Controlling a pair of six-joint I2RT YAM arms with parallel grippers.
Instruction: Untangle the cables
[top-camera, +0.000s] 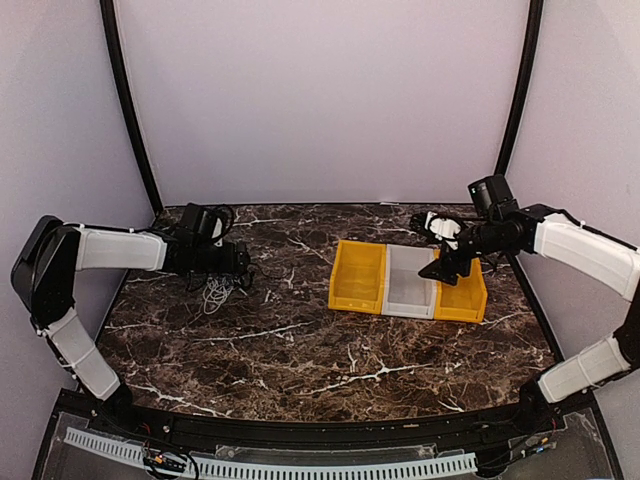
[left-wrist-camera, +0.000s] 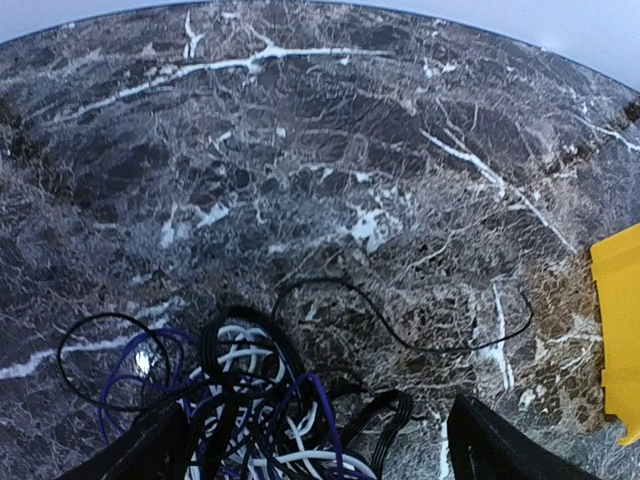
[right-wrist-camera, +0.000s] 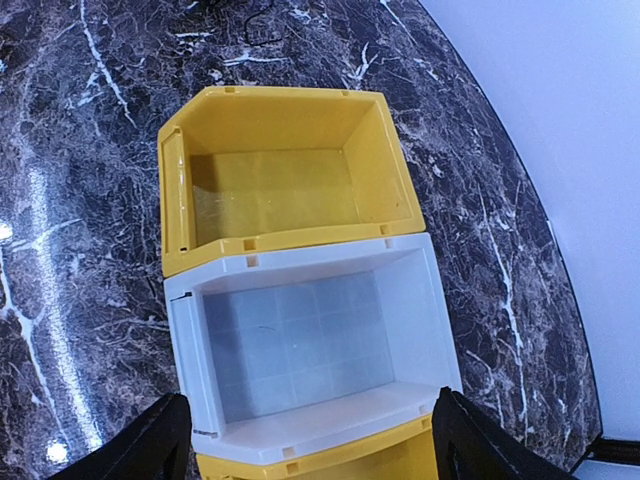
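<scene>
The cables (left-wrist-camera: 250, 400) lie clumped on the desk (left-wrist-camera: 300, 150) right under the left hand (left-wrist-camera: 315, 455), between its fingers (left-wrist-camera: 140, 450), with one black strand looping out ahead of it; this hand is by far the nearer. It is released, spread wide, gripping nothing. The right hand (right-wrist-camera: 310, 445), well apart above the white bin (right-wrist-camera: 300, 340), is likewise spread and empty.

Cables (top-camera: 215, 290) left of bins (top-camera: 358, 278)
</scene>
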